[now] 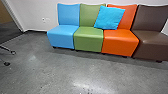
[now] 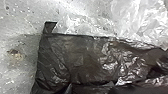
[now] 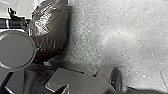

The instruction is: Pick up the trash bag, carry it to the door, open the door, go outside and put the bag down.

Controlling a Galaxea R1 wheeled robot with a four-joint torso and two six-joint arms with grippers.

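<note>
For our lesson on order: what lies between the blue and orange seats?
The green seat, in the head view; a blue cushion partly covers its back.

the robot's dark grey body (image 3: 77,81) has an angular panel (image 3: 60,77) and a smooth round disc (image 3: 16,50).

1. Faces 4 seats (image 1: 88,40) side by side, backs to the wall (image 1: 32,12).
2. Has a cushion (image 1: 109,18) leaning across backrests 2 and 3, counting from the left.
3. Has 2 casters (image 1: 6,64) on the floor (image 1: 62,72), left of and before the seats.
4. Has the trash bag (image 3: 53,31) beside the robot's body (image 3: 15,50), contact with the floor unclear.
</note>
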